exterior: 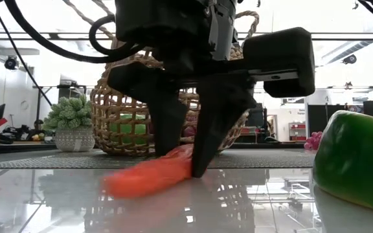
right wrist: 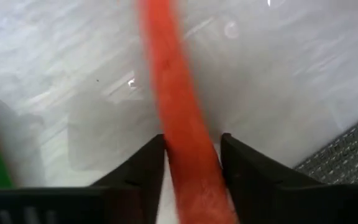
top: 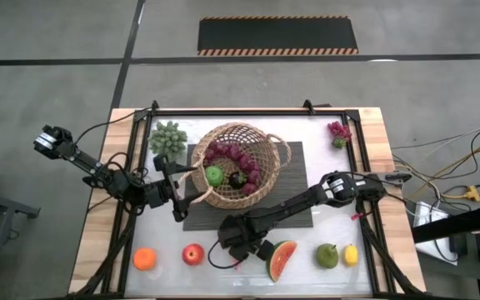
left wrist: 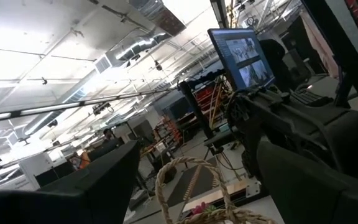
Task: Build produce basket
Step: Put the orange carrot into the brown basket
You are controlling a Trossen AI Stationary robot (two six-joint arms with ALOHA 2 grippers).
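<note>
The carrot (exterior: 149,176) lies on the white table top near the front edge, a long orange piece also seen in the right wrist view (right wrist: 178,106). My right gripper (top: 238,243) stands over it and hides it in the high view; its fingers are closing on the carrot. The woven basket (top: 238,162) sits on a dark mat (top: 300,179) mid-table, holding purple grapes, a green apple and a dark eggplant. My left gripper (top: 176,190) hangs open beside the basket's left rim, and a basket handle (left wrist: 191,180) shows between its fingers. My right gripper has the carrot between its two fingers, one on each long side (right wrist: 194,155), close to the end that shows on the right in the low view (exterior: 185,158). The fingers (exterior: 167,123) come steeply from above and lie across the carrot. The carrot rests on the table.
Along the front edge lie an orange (top: 144,259), a red apple (top: 192,254), a watermelon slice (top: 280,260), a pear (top: 327,255) and a lemon (top: 351,255). A green potted succulent sits far left, a red bunch (top: 338,132) far right.
</note>
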